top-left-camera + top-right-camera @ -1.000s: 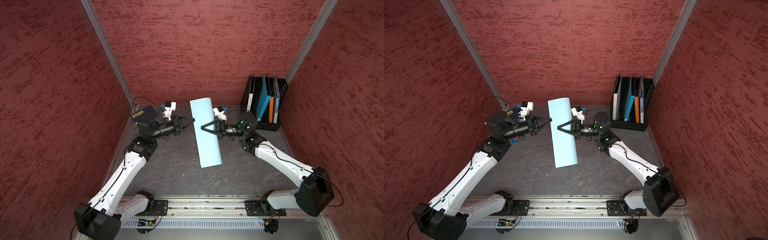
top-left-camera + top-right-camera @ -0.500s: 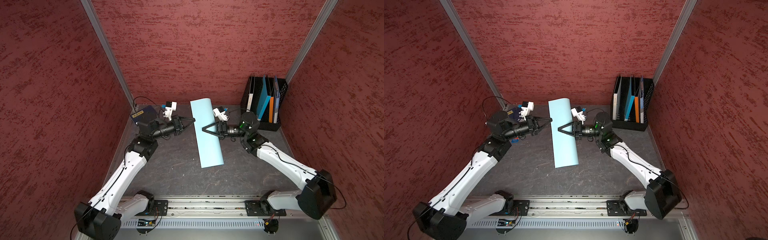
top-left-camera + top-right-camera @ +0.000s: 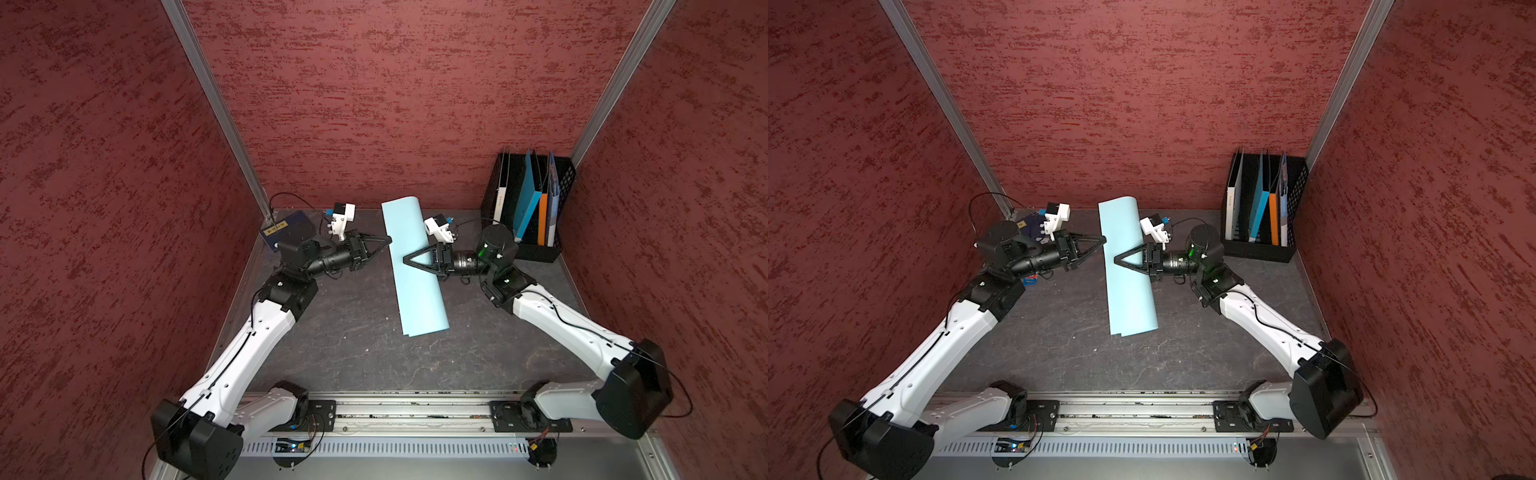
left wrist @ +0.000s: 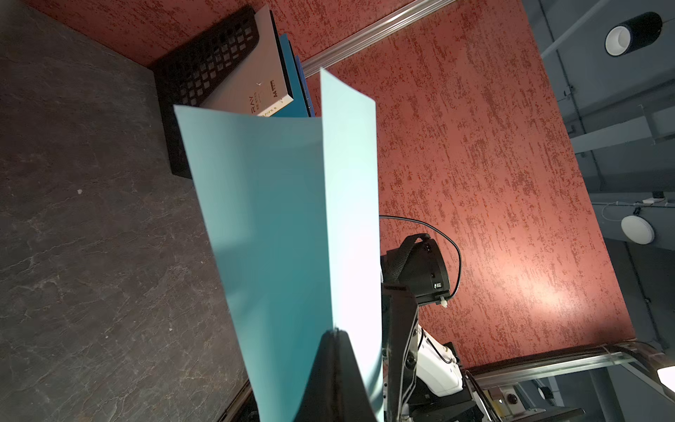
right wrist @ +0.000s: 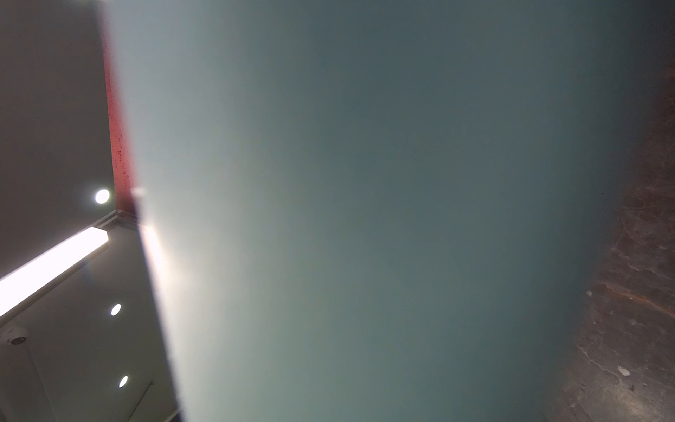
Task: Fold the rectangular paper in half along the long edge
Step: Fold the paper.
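The rectangular paper (image 3: 415, 291) (image 3: 1129, 299) is a pale blue sheet bent over on itself into a long loop, its two long edges nearly together on the left and its rounded bend on the right. My left gripper (image 3: 390, 239) (image 3: 1104, 239) is shut on those joined edges; in the left wrist view both layers (image 4: 277, 219) run out from the closed tips (image 4: 334, 331). My right gripper (image 3: 406, 261) (image 3: 1115, 261) reaches over the paper from the right, one finger lying above the sheet. Its jaws are hidden; paper (image 5: 365, 219) fills the right wrist view.
A black file rack (image 3: 567, 178) (image 3: 1258, 249) with upright folders stands at the back right, close behind the right arm. A dark navy booklet (image 3: 286, 226) lies at the back left under the left arm. Red walls close in three sides.
The right arm's wrist joint has shifted slightly to the right. The left gripper stays about where it was, but the paper's near end has shifted slightly to the right, its layers now offset there.
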